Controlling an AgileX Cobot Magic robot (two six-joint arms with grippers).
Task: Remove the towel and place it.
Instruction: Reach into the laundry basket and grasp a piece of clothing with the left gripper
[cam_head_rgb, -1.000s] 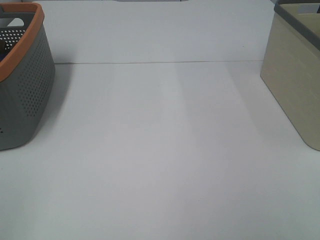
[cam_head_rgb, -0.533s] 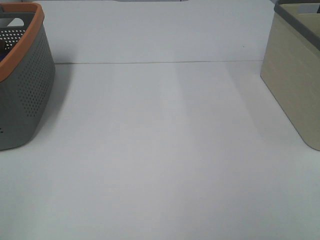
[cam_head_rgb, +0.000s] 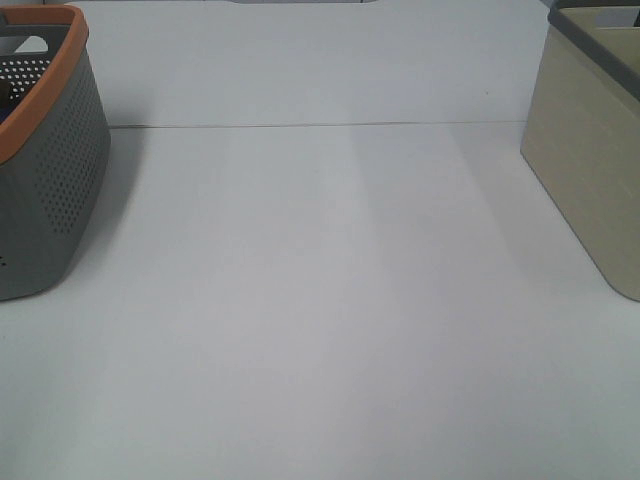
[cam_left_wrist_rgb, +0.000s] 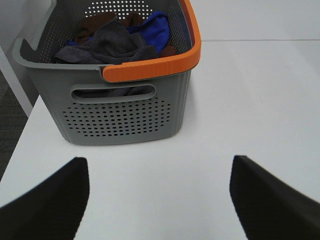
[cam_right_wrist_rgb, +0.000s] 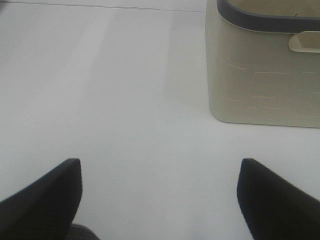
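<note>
Charcoal terry towel (cam_left_wrist_rgb: 107, 45) in grey orange-rimmed basket (cam_head_rgb: 50, 180), upper left overhead, ahead of left claw (cam_left_wrist_rgb: 159, 200).
It and the right claw (cam_right_wrist_rgb: 160, 200) gape wide, empty.

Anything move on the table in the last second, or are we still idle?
Nothing visibly changed. In the high view the grey basket and the beige bin sit where they were, and no arm has entered. The towel lies in the basket, untouched.

Grey perforated basket (cam_head_rgb: 60, 190), beige bin (cam_head_rgb: 590, 170), white table (cam_head_rgb: 320, 300).
</note>
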